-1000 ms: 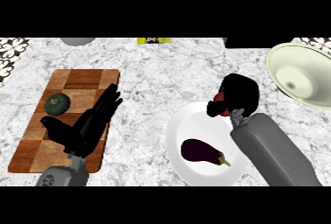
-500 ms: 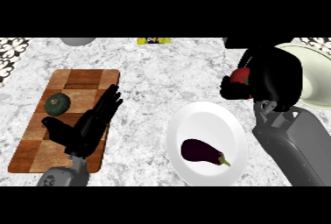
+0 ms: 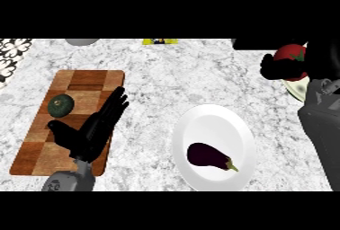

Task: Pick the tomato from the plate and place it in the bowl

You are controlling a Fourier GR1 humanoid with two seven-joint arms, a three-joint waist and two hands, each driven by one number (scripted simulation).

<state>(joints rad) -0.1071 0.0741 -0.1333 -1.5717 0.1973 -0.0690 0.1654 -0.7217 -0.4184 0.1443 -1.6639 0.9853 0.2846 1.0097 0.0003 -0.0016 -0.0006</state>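
My right robot hand [image 3: 282, 69] is curled round the tomato [image 3: 290, 52], holding it above the desk [image 3: 199, 76] at the view's upper right. Just below it, a pale rim, presumably the bowl [image 3: 296, 90], is largely hidden behind my forearm. My left robot hand [image 3: 93, 130] rests spread over the cutting board [image 3: 73, 87], beside a green vegetable [image 3: 61, 105]. The plate [image 3: 216, 121] contains one eggplant [image 3: 209, 156].

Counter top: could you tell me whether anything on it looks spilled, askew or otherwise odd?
Nothing stands out. The eggplant lies on the white plate, a green vegetable sits on the cutting board, and the right robot hand holds the tomato.
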